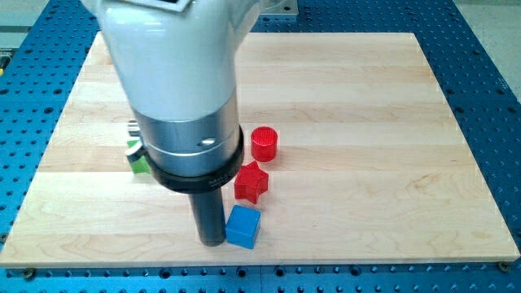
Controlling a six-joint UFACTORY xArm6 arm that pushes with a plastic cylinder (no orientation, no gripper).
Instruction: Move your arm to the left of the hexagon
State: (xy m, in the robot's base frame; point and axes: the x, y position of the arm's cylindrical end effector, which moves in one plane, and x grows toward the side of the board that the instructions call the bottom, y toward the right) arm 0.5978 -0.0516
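Note:
My tip [212, 239] rests on the wooden board near the view's bottom, just left of a blue cube [243, 226] and touching or almost touching it. A red star-shaped block [251, 182] lies above the cube. A red cylinder [264, 144] lies above the star. A green block [138, 160] shows at the left, mostly hidden behind the arm; its shape cannot be made out. No hexagon can be identified in view.
The white and silver arm body [175, 81] fills the view's upper left and hides part of the wooden board [366, 122]. A small grey-white piece [131, 128] peeks out above the green block. A blue perforated table [488, 73] surrounds the board.

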